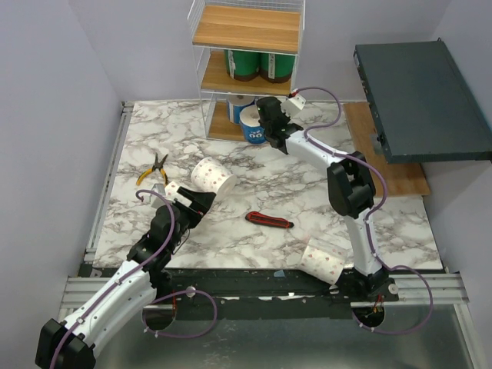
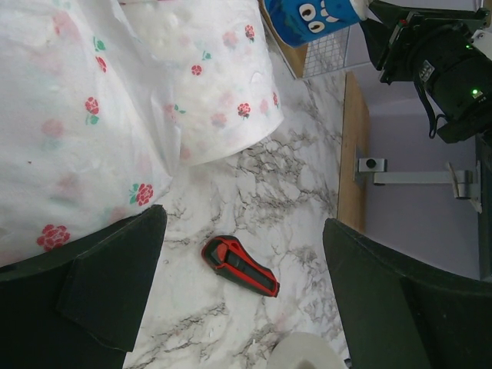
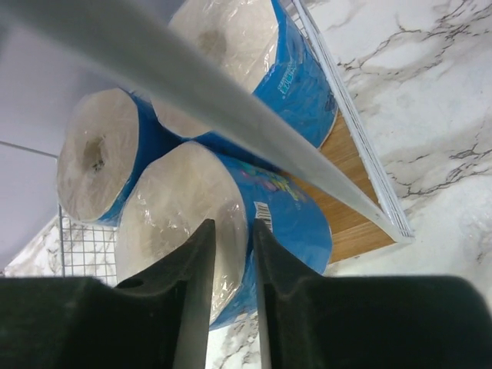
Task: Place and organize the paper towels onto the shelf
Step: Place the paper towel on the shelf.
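The shelf (image 1: 246,31) stands at the back with green paper towels (image 1: 257,65) on its middle tier and blue ones (image 1: 238,106) on the bottom board (image 3: 346,207). My right gripper (image 1: 270,132) (image 3: 233,223) is at the front blue roll (image 1: 252,123) (image 3: 284,207). Its jaws are narrow, pinching that roll's rim. Two more blue rolls (image 3: 92,154) sit behind it. A white rose-dotted roll (image 1: 211,175) (image 2: 115,115) lies on the table just ahead of my left gripper (image 1: 201,201) (image 2: 244,219). That gripper is open and empty. Another white roll (image 1: 323,261) (image 2: 307,352) lies by the right arm's base.
A red-and-black utility knife (image 1: 269,221) (image 2: 240,265) lies mid-table. Yellow-handled pliers (image 1: 154,171) lie at the left. A dark slab (image 1: 419,100) rests above a wooden board (image 1: 384,146) at the right. A white shelf bar (image 3: 231,100) crosses close above the right gripper.
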`<state>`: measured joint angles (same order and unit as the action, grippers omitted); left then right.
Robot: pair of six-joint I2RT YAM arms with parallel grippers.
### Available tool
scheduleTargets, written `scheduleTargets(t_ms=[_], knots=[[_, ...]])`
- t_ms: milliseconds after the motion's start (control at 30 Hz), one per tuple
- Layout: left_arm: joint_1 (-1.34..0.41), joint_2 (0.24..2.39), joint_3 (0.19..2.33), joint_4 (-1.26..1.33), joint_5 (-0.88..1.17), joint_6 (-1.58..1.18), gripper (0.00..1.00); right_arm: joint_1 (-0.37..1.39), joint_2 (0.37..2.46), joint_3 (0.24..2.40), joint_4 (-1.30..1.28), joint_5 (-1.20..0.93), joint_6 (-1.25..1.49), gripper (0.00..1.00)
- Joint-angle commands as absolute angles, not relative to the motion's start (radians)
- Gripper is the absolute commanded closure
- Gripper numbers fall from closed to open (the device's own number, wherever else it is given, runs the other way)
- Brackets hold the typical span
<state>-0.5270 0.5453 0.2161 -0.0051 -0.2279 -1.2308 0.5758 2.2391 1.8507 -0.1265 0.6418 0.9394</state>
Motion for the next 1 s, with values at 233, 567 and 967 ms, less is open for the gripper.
scheduleTargets(t_ms=[233, 567, 967], knots=[[-0.521, 0.543, 0.209, -0.092, -0.282, -1.195, 0.06, 0.583, 2.276, 1.837, -0.093, 0.544, 0.963, 0.71], [-0.522, 0.537, 0.216, -0.091, -0.275, -1.198, 0.06, 0.583, 2.135, 1.679, -0.069, 0.542, 0.941, 0.48], [-0.522, 0.509, 0.238, -0.112, -0.26, -1.203, 0.06, 0.583, 1.994, 1.573, -0.057, 0.517, 0.909, 0.4]])
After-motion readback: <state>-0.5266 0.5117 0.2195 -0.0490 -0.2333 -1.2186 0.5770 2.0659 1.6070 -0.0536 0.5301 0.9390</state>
